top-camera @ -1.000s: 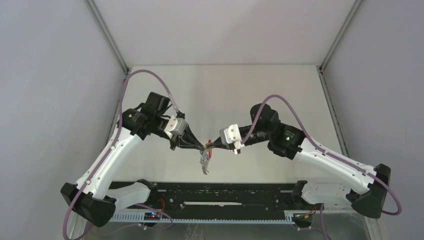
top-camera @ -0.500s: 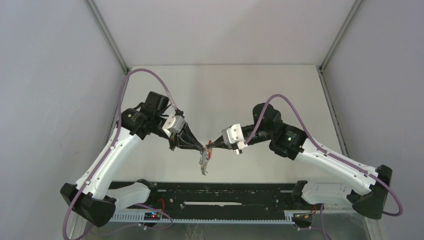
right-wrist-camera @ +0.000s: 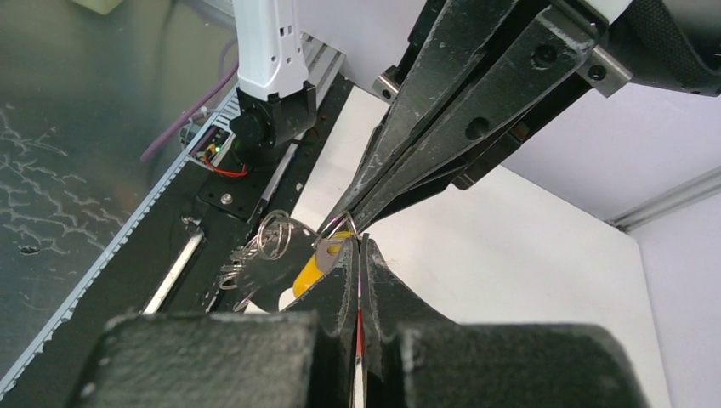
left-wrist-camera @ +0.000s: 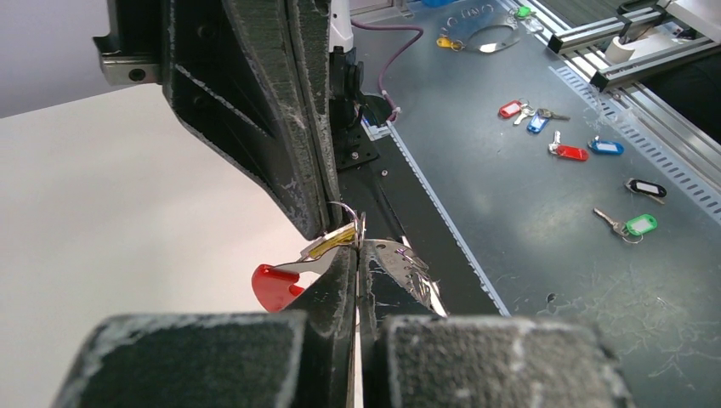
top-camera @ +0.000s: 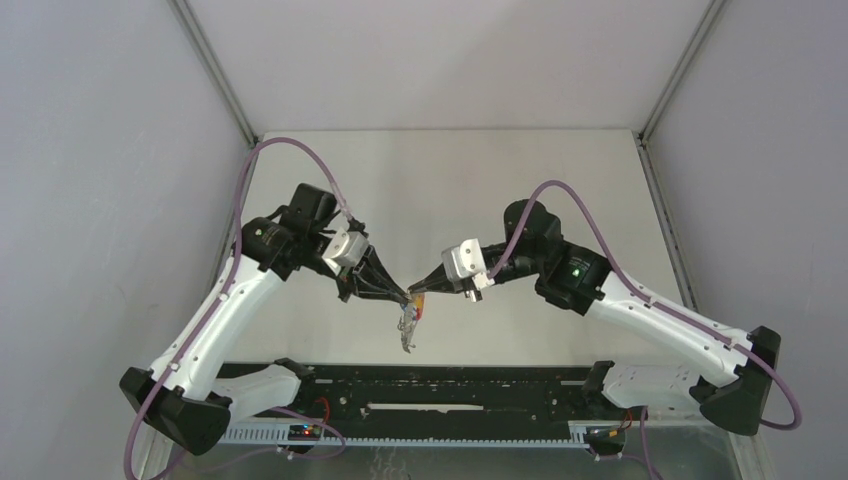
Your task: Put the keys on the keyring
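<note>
Mid-air hand-over above the tabletop (top-camera: pixel 450 180). My left fingers (left-wrist-camera: pixel 333 285) are pinched fully shut on the keyring (left-wrist-camera: pixel 400 265), which hangs beneath them. My right fingers (right-wrist-camera: pixel 338 285) are clamped tight, apparently on the yellow-orange key (left-wrist-camera: pixel 330 246). I judge this to be the threading step: I hold the keyring steady and ease the key's small ring (left-wrist-camera: pixel 350 211) onto a wire clip (left-wrist-camera: pixel 415 260).

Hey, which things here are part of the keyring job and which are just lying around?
Job: keyring; yellow-tagged key.
Lying about on the grey bench: red-tagged key; blue-tagged key; black-tagged key; green-tagged key; more further back.
</note>
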Controlling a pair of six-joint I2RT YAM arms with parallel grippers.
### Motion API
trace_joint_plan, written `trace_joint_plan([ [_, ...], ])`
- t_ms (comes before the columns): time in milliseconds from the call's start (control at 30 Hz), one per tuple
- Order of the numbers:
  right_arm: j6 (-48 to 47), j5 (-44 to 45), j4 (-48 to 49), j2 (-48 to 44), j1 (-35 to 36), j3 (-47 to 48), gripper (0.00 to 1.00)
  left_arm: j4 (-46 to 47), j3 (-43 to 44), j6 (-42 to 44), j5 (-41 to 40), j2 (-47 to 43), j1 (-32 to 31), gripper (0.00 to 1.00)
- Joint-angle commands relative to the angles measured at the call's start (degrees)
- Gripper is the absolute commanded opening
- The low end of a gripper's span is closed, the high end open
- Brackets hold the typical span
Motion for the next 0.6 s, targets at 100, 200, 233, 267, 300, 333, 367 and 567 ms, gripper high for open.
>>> trace_joint_plan([
  [100, 1.91, -0.98, 1.25, 2.81, -0.11, 5.46, 0.0, 2.22, 1.37, 0.25, 1.65, -1.01, -0.66, 0.0],
  [200, 3.51, 0.58, -0.48, 4.6, -0.72, 7.3, 0.0, 2.37, 1.41, 0.86, 1.12, -1.22, -0.74, 0.0],
  [233, 3.93, 0.65, -1.16, 4.99, -0.91, 7.95, 0.0, 2.33, 1.45, 1.28, 0.86, -1.27, -0.74, 0.0],
  [267, 4.19, 0.71, -1.72, 5.26, -1.02, 8.25, 0.0, 2.4, 1.46, 1.57, 0.72, -1.3, -0.74, 0.0],
  [300, 4.27, 0.98, -1.95, 5.33, -1.04, 8.38, 0.0, 2.38, 1.46, 1.79, 0.69, -1.28, -0.74, 0.0],
  [333, 4.31, 1.27, -2.09, 5.34, -1.04, 8.35, 0.0, 2.37, 1.46, 1.9, 0.8, -1.28, -0.74, 0.0],
  [367, 4.38, 1.48, -2.16, 5.34, -1.04, 8.43, 0.0, 2.37, 1.47, 2.07, 0.84, -1.28, -0.74, 0.0],
  [567, 4.48, 3.55, -5.99, 6.61, 0.06, 11.05, 0.0, 3.13, 2.0, 2.37, 1.83, -1.36, -0.74, 0.0],
])
